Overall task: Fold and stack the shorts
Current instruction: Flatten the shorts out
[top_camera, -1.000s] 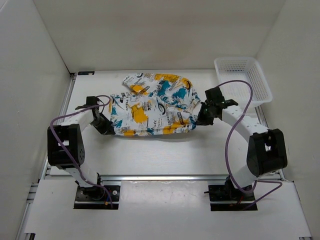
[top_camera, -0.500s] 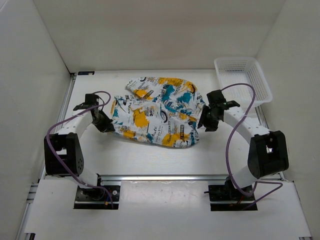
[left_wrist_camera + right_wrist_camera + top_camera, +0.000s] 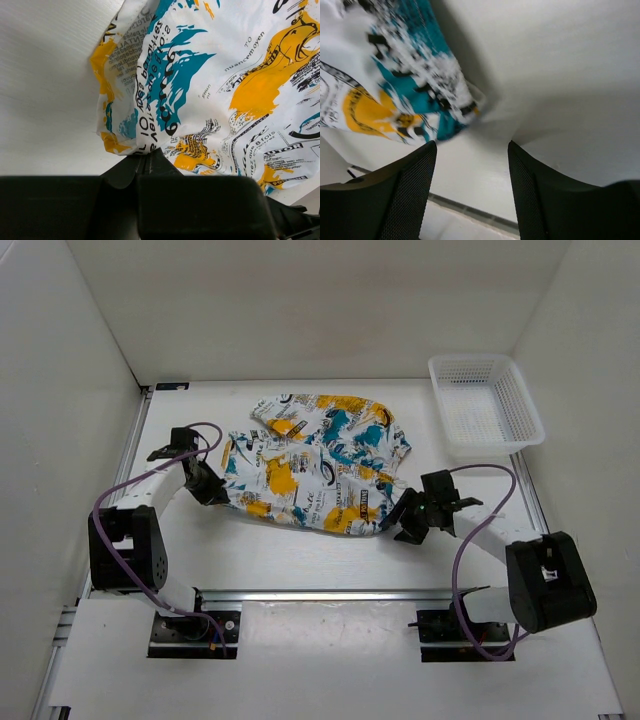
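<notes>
The printed shorts [image 3: 320, 462] lie spread in a rumpled heap on the white table, white cloth with yellow, teal and black graphics. My left gripper [image 3: 212, 490] is shut on the shorts' left edge; in the left wrist view the cloth [image 3: 210, 80] runs straight into the closed fingertips [image 3: 145, 162]. My right gripper [image 3: 400, 524] is open just off the shorts' lower right corner, apart from the cloth. In the right wrist view its two mesh-faced fingers [image 3: 407, 190] stand wide with bare table between them, and the shorts' corner [image 3: 420, 95] lies beyond the tips.
A white plastic mesh basket [image 3: 487, 404] stands at the back right corner of the table. White walls close the table on three sides. A metal rail [image 3: 320, 594] runs along the near edge between the arm bases.
My right gripper has let go of the shorts' right edge, opened, and drawn back toward the near right. The released cloth has dropped flat. The left gripper keeps its hold and has stayed nearly in place.
</notes>
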